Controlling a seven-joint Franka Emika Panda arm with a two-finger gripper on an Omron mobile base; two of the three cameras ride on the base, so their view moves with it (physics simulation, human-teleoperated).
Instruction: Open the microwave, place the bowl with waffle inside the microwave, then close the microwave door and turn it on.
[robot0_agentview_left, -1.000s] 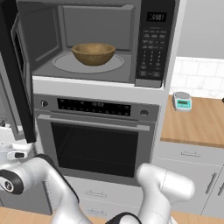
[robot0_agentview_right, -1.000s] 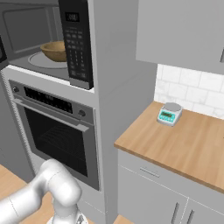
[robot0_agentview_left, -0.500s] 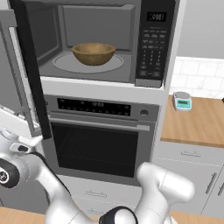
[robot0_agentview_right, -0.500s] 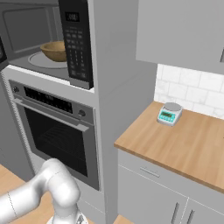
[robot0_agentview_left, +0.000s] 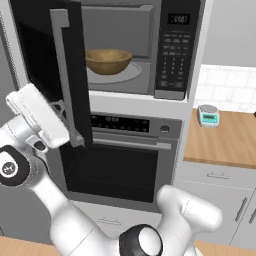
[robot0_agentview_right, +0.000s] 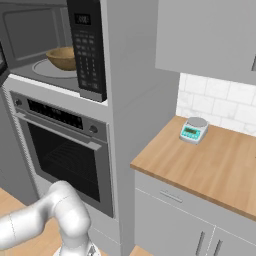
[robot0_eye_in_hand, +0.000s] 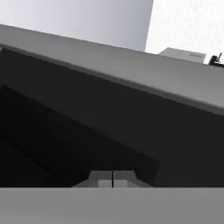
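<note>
The microwave (robot0_agentview_left: 177, 50) (robot0_agentview_right: 87, 50) sits built in above the oven, and its grey cavity shows. Inside on the glass turntable stands the brown wooden bowl (robot0_agentview_left: 107, 60) (robot0_agentview_right: 62, 57); I cannot make out waffle pieces in it. The black microwave door (robot0_agentview_left: 37, 65) stands about half open, swung across the left of the cavity, with its slim grey handle (robot0_agentview_left: 65, 75) upright. My gripper (robot0_agentview_left: 61, 107) is shut and pressed against the door's outer face near the lower handle. In the hand view the shut fingertips (robot0_eye_in_hand: 113, 180) rest on the dark door panel (robot0_eye_in_hand: 87, 127).
The steel oven (robot0_agentview_left: 130, 150) (robot0_agentview_right: 65, 150) sits directly below the microwave. A teal and white scale (robot0_agentview_left: 208, 115) (robot0_agentview_right: 192, 130) stands on the wooden counter (robot0_agentview_left: 225, 145) (robot0_agentview_right: 210, 165) to the right, over grey cabinets. A wall cabinet (robot0_agentview_right: 210, 35) hangs above.
The microwave door has swung from wide open at the left to about half shut. My hand has risen and moved right with it, staying shut.
</note>
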